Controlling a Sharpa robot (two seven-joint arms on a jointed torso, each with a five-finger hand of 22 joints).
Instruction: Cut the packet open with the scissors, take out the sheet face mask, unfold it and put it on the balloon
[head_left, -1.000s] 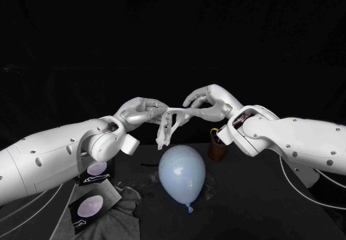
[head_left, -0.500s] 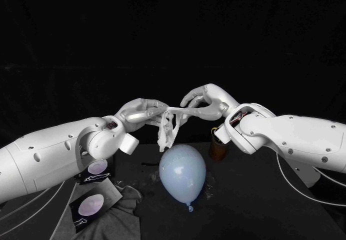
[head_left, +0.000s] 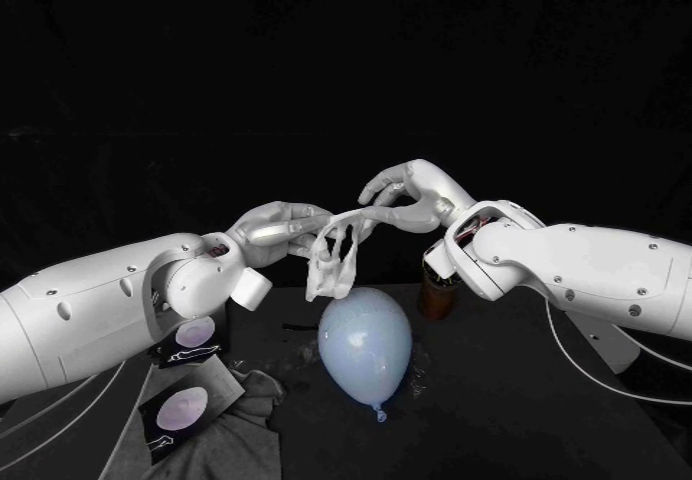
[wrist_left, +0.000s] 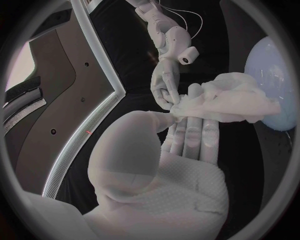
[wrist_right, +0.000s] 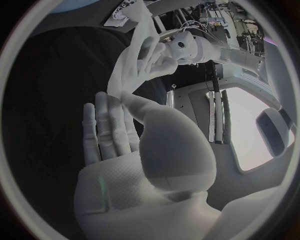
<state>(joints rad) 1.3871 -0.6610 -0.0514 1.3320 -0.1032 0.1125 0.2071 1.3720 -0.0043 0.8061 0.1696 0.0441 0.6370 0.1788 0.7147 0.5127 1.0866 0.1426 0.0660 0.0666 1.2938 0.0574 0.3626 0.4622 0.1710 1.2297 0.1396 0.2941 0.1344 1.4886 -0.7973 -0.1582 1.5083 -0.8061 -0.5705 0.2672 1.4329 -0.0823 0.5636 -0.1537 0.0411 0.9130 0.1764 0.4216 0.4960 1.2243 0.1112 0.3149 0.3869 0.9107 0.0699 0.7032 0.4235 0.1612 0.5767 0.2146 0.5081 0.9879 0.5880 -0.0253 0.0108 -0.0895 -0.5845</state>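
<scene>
Over the last second my right hand (head_left: 408, 200) moved a touch left, while my left hand (head_left: 281, 228) barely moved. The top edge of the thin white sheet face mask (head_left: 335, 262) sloped up to the right. Both hands pinched that edge, thumb against fingers. The mask hung in the air between them, just above the far end of the pale blue oval balloon (head_left: 365, 345). Its long axis was near vertical, lower end pointing down at the balloon. It was still bunched, so I'd say unfolding was only part done.
</scene>
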